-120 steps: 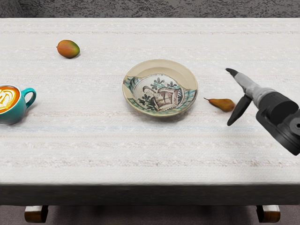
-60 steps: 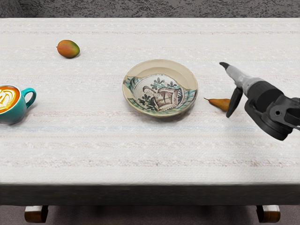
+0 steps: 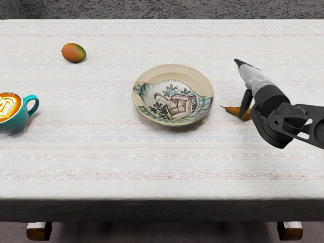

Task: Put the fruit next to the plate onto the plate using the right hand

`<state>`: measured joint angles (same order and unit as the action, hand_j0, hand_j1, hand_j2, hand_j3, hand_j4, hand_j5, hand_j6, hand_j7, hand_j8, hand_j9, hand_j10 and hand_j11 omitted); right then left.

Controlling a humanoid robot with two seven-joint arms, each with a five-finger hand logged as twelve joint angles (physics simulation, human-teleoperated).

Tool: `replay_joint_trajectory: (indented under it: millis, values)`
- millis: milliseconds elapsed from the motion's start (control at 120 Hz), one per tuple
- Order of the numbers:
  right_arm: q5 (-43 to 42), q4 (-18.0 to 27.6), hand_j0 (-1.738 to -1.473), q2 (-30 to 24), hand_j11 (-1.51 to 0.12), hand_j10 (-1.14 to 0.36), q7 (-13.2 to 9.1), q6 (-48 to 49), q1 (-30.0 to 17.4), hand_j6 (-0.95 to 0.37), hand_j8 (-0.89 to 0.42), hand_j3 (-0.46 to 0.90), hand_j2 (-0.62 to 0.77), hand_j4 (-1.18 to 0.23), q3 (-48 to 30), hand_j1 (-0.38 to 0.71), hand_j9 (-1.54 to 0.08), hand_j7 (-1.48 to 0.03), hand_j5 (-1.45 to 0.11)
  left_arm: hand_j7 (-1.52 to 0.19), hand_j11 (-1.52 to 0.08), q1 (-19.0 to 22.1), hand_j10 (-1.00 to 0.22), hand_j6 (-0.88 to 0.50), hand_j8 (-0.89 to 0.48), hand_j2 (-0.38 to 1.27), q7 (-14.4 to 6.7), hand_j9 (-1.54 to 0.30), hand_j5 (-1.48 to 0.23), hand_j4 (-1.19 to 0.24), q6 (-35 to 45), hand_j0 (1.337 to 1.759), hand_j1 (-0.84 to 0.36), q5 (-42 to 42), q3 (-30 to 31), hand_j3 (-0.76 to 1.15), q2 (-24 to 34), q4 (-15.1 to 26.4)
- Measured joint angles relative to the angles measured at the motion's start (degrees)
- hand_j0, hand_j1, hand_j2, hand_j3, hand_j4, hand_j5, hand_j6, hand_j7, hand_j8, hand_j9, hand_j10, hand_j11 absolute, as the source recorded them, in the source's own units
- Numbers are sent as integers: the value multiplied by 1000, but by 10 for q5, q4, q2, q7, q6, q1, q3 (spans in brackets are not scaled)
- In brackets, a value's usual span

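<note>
While the right robot hand (image 3: 258, 88) hovers spread over the pear (image 3: 234, 110), the pale table (image 3: 152, 152) meets grey floor (image 3: 152, 7).

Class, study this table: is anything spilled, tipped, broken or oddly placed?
Nothing stands out. The coffee cup stands upright, unspilled; the plate lies flat and whole; the mango and pear rest on the table, the pear beside the plate by the right hand.
</note>
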<state>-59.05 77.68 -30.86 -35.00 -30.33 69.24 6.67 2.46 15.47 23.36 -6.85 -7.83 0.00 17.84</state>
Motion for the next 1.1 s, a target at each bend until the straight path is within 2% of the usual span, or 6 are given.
replay_joint_trajectory:
  millis: [308, 642, 1100]
  values:
    - [-7, -35, -1658, 4, -3, -4, 0, -22, -31, -6, -5, 0, 2, -4, 5, -347, -3, -3, -3, 0, 0, 0, 0, 0, 0, 0, 0, 0, 0, 0, 0, 1658, 349, 0, 0, 0, 0, 0]
    - [1, -42, -1658, 37, -121, -95, 0, -27, -37, -96, -96, 0, -16, -95, 1, -239, -121, -120, -121, 0, 0, 0, 0, 0, 0, 0, 0, 0, 0, 0, 0, 1658, 349, 0, 0, 0, 0, 0]
    - [4, -42, -1658, 33, -320, -248, 0, -24, -45, -249, -249, 0, -46, -248, 0, -56, -320, -319, -320, 0, 0, 0, 0, 0, 0, 0, 0, 0, 0, 0, 0, 1658, 349, 0, 0, 0, 0, 0]
